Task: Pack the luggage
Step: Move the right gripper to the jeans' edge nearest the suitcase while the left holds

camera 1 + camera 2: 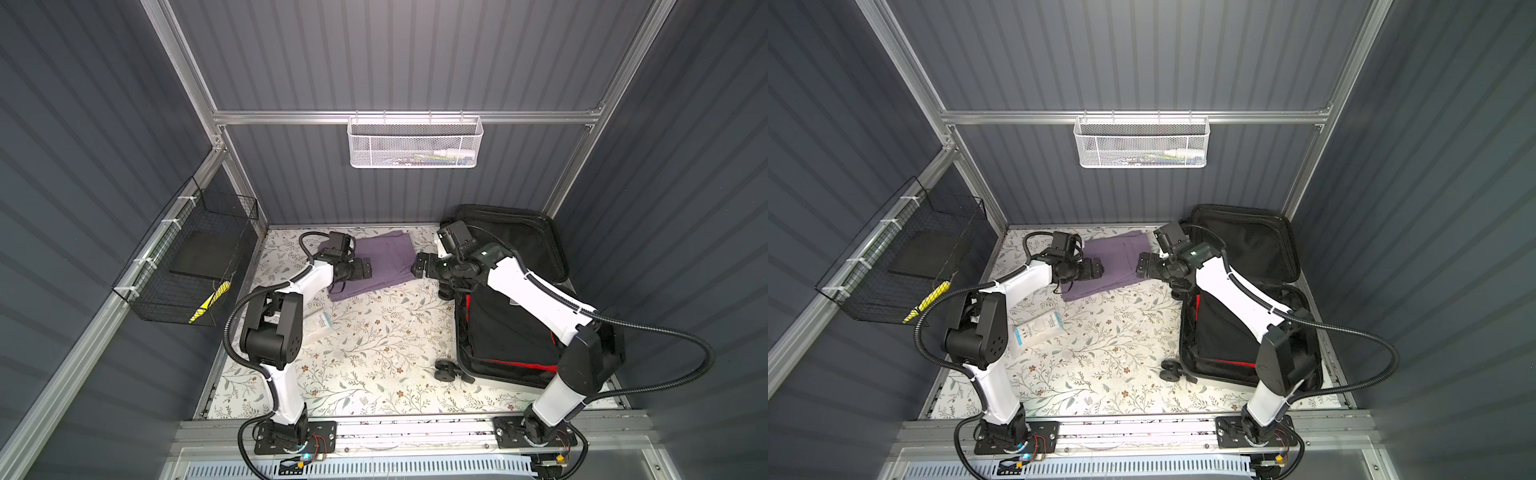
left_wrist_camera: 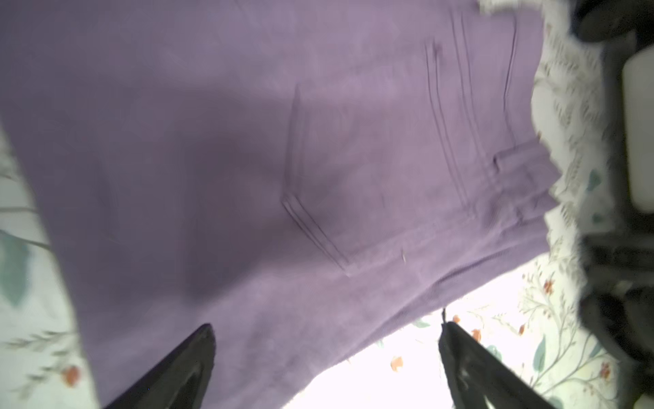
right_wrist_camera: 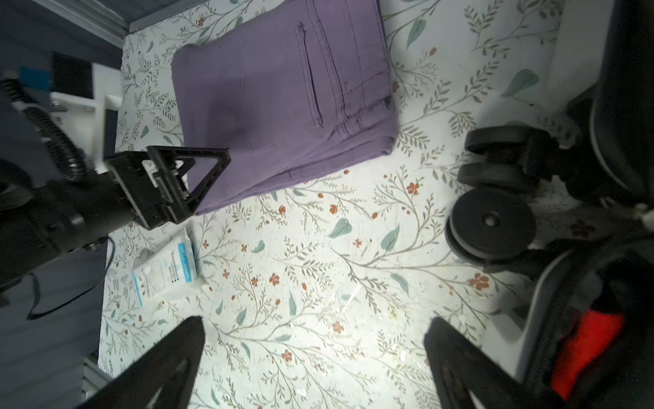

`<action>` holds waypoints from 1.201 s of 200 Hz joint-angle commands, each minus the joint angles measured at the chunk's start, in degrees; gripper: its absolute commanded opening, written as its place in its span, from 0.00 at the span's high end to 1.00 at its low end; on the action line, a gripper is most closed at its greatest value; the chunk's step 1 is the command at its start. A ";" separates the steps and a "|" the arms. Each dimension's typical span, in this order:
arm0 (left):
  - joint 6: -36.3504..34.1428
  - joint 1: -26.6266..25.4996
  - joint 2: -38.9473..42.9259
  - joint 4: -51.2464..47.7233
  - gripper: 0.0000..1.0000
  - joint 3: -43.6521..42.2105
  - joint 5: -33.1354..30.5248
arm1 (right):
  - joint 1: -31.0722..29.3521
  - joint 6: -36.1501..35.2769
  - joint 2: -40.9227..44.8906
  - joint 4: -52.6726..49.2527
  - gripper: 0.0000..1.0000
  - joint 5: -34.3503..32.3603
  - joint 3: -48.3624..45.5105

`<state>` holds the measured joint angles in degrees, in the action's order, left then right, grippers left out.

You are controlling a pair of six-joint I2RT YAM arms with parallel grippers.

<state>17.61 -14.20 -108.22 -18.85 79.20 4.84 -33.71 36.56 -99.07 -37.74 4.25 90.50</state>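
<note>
The luggage (image 1: pixel 460 328) lies open at the right of the table, its black-lined lid (image 1: pixel 528 245) propped against the back wall. Black cloth with red edges (image 1: pixel 536 368) lies in the lower half. Folded purple trousers (image 1: pixel 386 257) (image 1: pixel 1117 259) lie on the floral table at the back middle. My left gripper (image 1: pixel 366 268) (image 2: pixel 327 325) hovers open over their left part, nothing between its fingers. My right gripper (image 1: pixel 417 266) (image 3: pixel 315 322) stands open at the trousers' right edge, above bare tabletop beside the luggage's wheels (image 3: pixel 492 223).
A white and blue wipes pack (image 1: pixel 1038 328) (image 3: pixel 166 269) lies on the table beside my left arm. A white mesh basket (image 1: pixel 415 141) with small items hangs on the back rail. A black wire basket (image 1: pixel 195 266) on the left wall holds a yellow item (image 1: pixel 210 305).
</note>
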 commanded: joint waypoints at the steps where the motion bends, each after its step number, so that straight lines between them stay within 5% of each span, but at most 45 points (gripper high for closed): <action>1: -0.19 3.40 -0.52 -4.50 0.00 4.70 1.96 | -0.30 3.73 -5.64 -3.93 0.01 -3.07 5.88; 68: 0.77 10.71 -6.81 -6.52 0.00 12.20 2.72 | 1.15 16.23 -20.50 -7.86 0.01 -6.50 18.58; 126: 0.36 11.55 -8.33 -7.00 0.00 14.05 2.63 | 1.84 21.74 -28.43 -12.06 0.01 -10.35 26.13; 240: 0.79 12.00 -7.62 -6.04 0.00 12.52 4.20 | 1.72 28.45 -39.80 -13.86 0.01 -7.78 35.52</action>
<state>17.85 -2.52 -116.62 -24.43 91.24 7.42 -31.97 62.59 -137.53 -49.76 -3.60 124.27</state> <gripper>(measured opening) 0.997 0.989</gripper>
